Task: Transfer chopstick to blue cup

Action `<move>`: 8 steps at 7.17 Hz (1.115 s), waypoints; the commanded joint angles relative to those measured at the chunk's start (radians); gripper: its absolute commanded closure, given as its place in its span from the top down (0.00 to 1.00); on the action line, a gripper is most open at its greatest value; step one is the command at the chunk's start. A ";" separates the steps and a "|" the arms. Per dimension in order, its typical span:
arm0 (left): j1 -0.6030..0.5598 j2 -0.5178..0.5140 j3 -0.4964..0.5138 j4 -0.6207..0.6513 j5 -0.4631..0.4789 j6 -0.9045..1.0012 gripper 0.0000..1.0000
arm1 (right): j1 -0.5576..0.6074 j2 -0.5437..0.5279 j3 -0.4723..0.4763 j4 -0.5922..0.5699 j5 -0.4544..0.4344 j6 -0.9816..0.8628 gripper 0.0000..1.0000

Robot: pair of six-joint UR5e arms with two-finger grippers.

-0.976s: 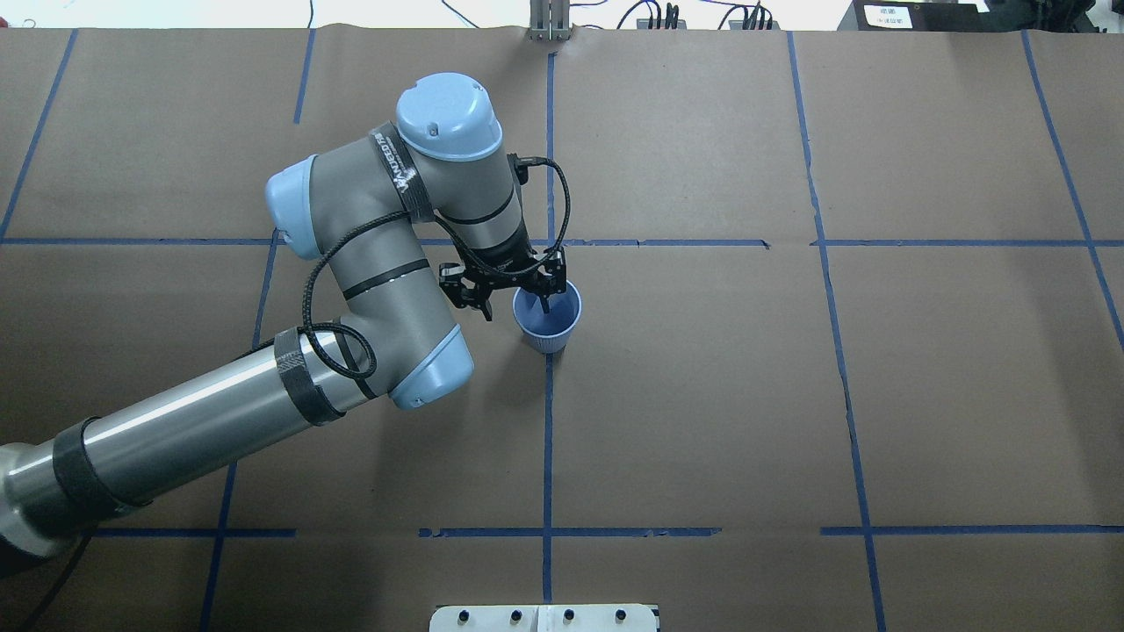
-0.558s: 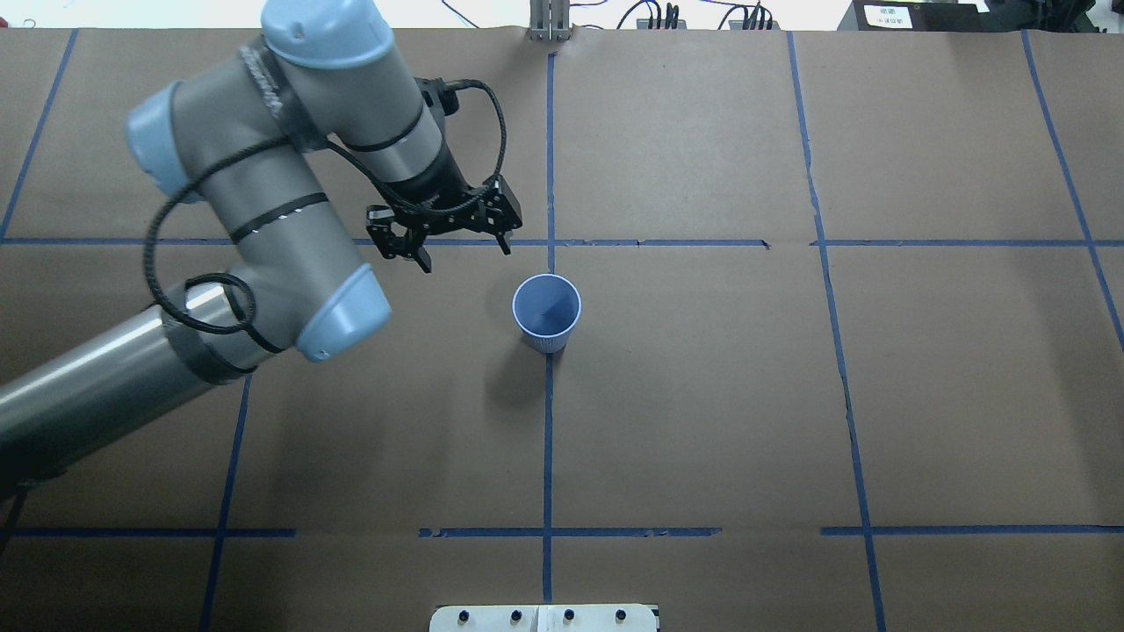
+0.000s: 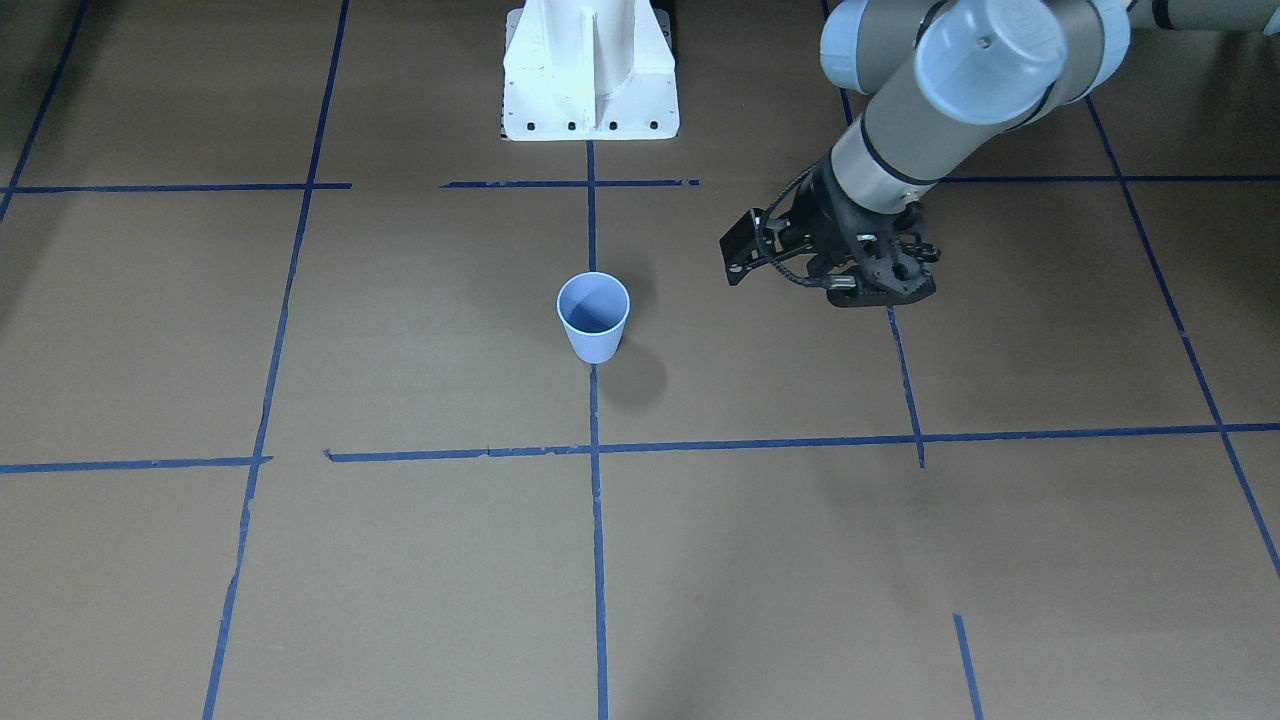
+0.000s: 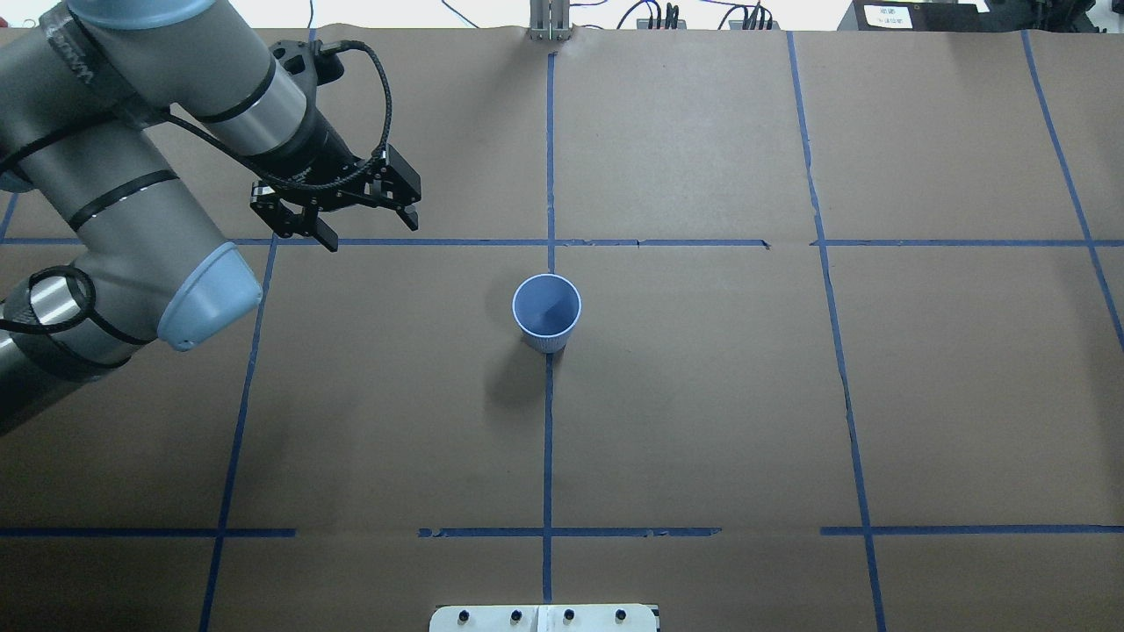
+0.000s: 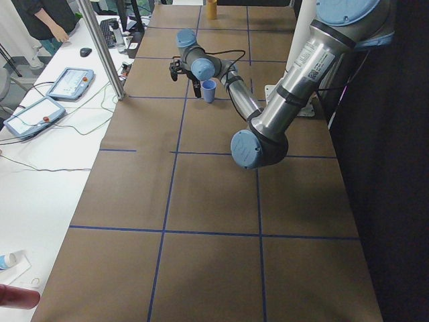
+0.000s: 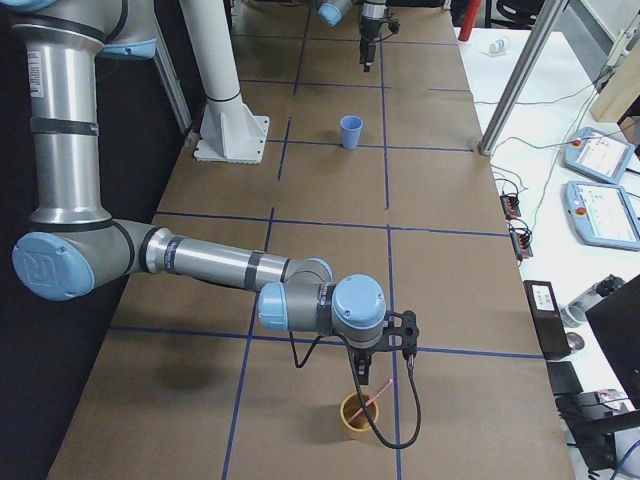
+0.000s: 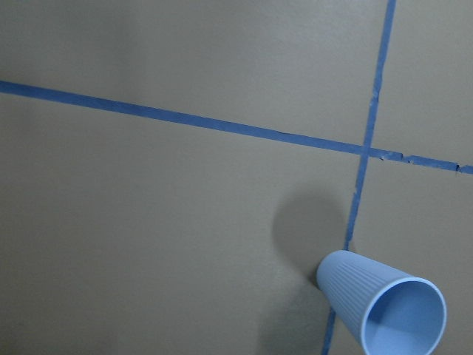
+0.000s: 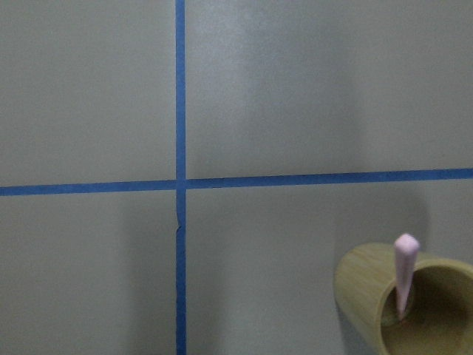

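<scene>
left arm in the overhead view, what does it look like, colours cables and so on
The left arm is grey metal tubes with pale blue caps at the joints and black bands around them. A black cable loops along the wrist to the left gripper, which is black with two fingers.

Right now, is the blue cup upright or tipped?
Upright. The cup stands on its base on the table, open mouth facing up in the overhead and front views.
</scene>
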 commanded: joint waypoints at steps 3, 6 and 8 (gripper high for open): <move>-0.013 0.012 -0.019 0.008 0.001 0.005 1.00 | 0.014 0.014 -0.095 0.060 -0.029 -0.053 1.00; -0.012 0.021 -0.032 0.006 0.002 0.005 1.00 | 0.014 0.056 -0.141 0.061 -0.033 -0.051 1.00; -0.007 0.021 -0.032 0.006 0.004 0.005 1.00 | 0.014 0.096 -0.165 0.064 -0.079 -0.042 0.99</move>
